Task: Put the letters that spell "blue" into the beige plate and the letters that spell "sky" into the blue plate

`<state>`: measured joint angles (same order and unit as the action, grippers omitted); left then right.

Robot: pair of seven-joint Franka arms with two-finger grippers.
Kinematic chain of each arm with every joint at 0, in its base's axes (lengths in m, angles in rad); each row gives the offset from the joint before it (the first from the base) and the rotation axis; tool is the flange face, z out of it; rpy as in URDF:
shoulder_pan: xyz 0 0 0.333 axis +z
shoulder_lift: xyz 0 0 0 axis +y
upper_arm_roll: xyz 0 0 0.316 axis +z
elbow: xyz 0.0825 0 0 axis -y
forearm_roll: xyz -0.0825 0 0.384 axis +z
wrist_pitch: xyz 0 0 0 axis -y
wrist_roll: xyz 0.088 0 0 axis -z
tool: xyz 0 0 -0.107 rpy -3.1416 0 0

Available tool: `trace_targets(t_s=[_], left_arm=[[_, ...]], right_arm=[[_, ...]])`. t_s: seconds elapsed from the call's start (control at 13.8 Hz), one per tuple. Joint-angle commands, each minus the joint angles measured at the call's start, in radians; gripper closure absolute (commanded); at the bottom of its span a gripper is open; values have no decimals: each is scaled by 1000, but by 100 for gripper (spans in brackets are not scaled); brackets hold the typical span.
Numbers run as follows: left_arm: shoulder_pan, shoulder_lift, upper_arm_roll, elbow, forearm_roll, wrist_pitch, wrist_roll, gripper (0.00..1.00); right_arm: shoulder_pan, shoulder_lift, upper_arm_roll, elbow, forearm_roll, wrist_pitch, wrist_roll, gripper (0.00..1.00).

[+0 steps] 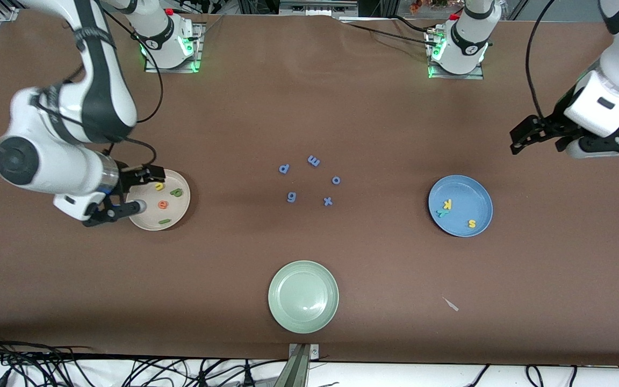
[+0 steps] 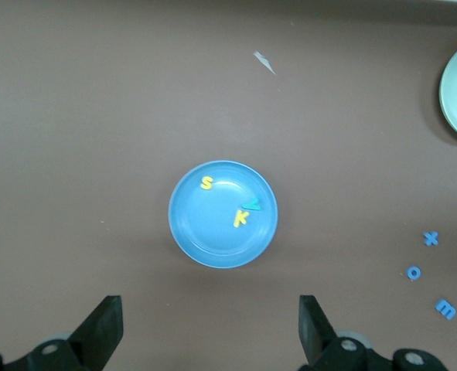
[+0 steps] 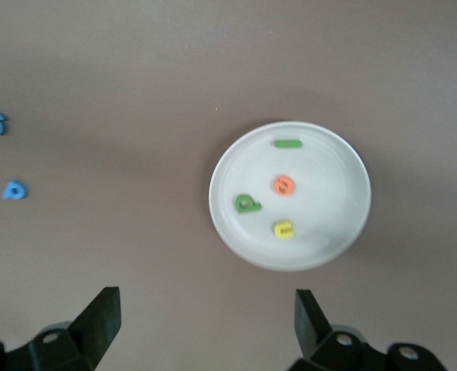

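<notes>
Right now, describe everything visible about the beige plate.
The beige plate is round, shallow, cream-coloured and smooth, lying flat on the brown table toward the right arm's end. In it lie four small foam letters, apart from each other: yellow u, green b, orange e and green l. The open right gripper hangs over its rim.

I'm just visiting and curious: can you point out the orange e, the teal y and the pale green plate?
orange e [image 3: 284, 185], right wrist view, on the letter's middle.
teal y [image 2: 252, 204], left wrist view, on its visible body.
pale green plate [image 1: 303, 296], front view, on its bare centre.
</notes>
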<state>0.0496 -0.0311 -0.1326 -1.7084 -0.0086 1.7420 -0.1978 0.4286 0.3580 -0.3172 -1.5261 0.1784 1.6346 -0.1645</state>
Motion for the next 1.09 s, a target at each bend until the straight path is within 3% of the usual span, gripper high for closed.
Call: trace_targets(t_s=[0.0, 0.44, 0.51, 0.73, 0.95, 1.02], left_arm=[[-77, -39, 87, -27, 10, -8, 35, 0], [-62, -21, 79, 33, 13, -88, 40, 0], [-59, -15, 79, 35, 13, -90, 49, 0], [-63, -10, 80, 35, 12, -90, 51, 0], [-76, -9, 79, 36, 18, -93, 52, 0], [-74, -7, 77, 36, 18, -93, 57, 0]], right_arm=[[1, -40, -14, 98, -26, -140, 49, 1], [4, -244, 15, 78, -118, -282, 146, 0], [-31, -270, 41, 55, -138, -279, 145, 0], [-316, -333, 313, -6, -180, -271, 146, 0], [-338, -433, 334, -138, -183, -193, 145, 0], [-337, -433, 334, -134, -182, -197, 145, 0]])
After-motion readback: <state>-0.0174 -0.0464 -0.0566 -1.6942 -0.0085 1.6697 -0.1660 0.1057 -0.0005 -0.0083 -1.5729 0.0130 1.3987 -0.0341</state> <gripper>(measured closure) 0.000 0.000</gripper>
